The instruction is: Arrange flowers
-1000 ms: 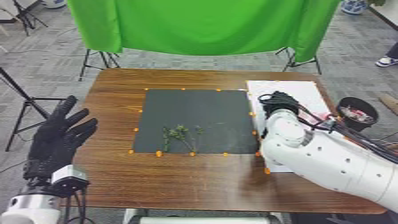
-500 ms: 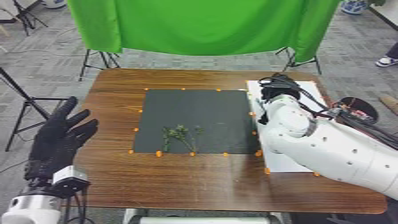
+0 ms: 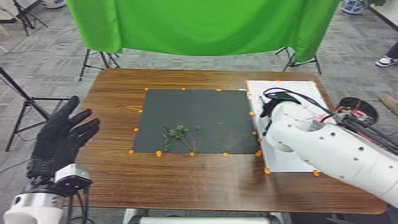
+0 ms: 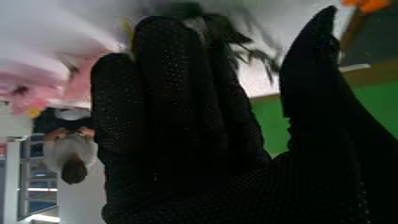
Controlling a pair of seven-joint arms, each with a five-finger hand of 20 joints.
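Note:
My left hand [image 3: 62, 137] stands at the table's left edge, its fingers straight and spread. My right hand [image 3: 270, 107] is over the left part of the white sheet [image 3: 284, 162], turned on edge. Green sprigs [image 3: 182, 136] lie on the lower middle of the dark mat [image 3: 195, 112]. In the right wrist view my right hand [image 4: 178, 120] has straight fingers and the thumb apart, with green leaves [image 4: 258, 52] behind the fingertips and between fingers and thumb. Blurred pink flowers [image 4: 44, 85] show beside the fingers; whether the hand touches any is unclear.
A dark round bin [image 3: 357, 106] stands off the table's right edge, with cables and my right forearm close by. Orange markers [image 3: 159, 153] edge the mat and sheet. A green cloth [image 3: 200, 27] hangs beyond the far edge of the table [image 3: 178, 185].
My right hand moved toward the sheet's far end, then came back nearer and turned on edge. The left hand and the sprigs on the mat kept still.

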